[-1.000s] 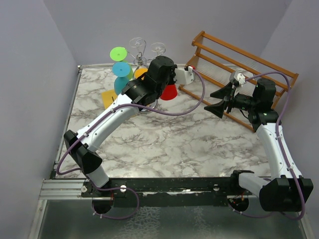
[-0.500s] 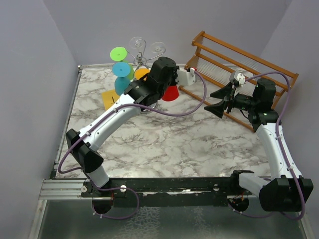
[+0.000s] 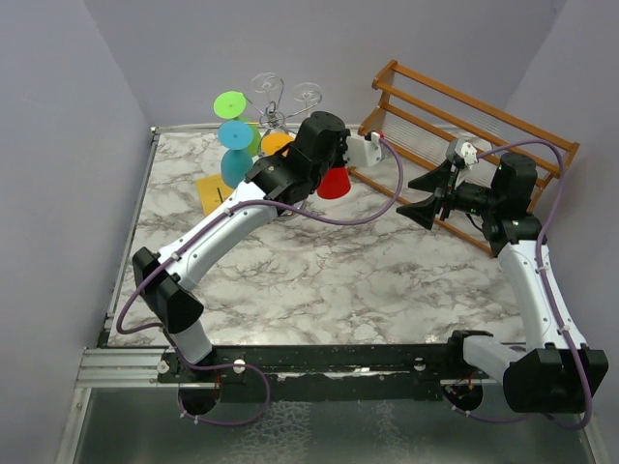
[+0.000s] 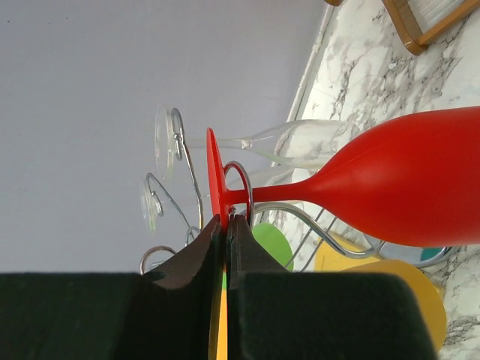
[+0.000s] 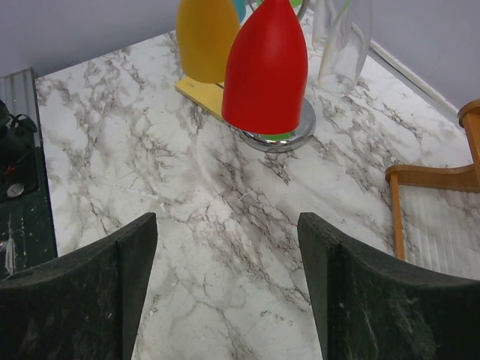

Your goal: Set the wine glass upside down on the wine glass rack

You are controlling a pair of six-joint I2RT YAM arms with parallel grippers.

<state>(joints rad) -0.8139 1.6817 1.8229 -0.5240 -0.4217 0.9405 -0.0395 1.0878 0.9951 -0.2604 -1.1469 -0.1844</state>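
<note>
The red wine glass (image 3: 334, 182) hangs bowl down beside the chrome wine glass rack (image 3: 274, 114). In the left wrist view its stem (image 4: 277, 196) passes through a curled chrome arm (image 4: 241, 174), with the flat foot (image 4: 214, 176) on the far side of the loop. My left gripper (image 4: 226, 219) is shut on the rim of that foot. My right gripper (image 3: 427, 198) is open and empty, held above the table to the right of the rack. It looks at the red bowl (image 5: 266, 67) and the rack's disc base (image 5: 294, 135).
Green (image 3: 230, 102), teal (image 3: 234, 145), orange (image 3: 277, 142) and clear (image 3: 266, 87) glasses hang on the same rack. A yellow pad (image 3: 211, 189) lies to its left. A brown wooden slatted rack (image 3: 464, 135) stands at the back right, behind my right gripper.
My left arm has shifted slightly right and down with the red glass in its grip. The right arm has not moved.
</note>
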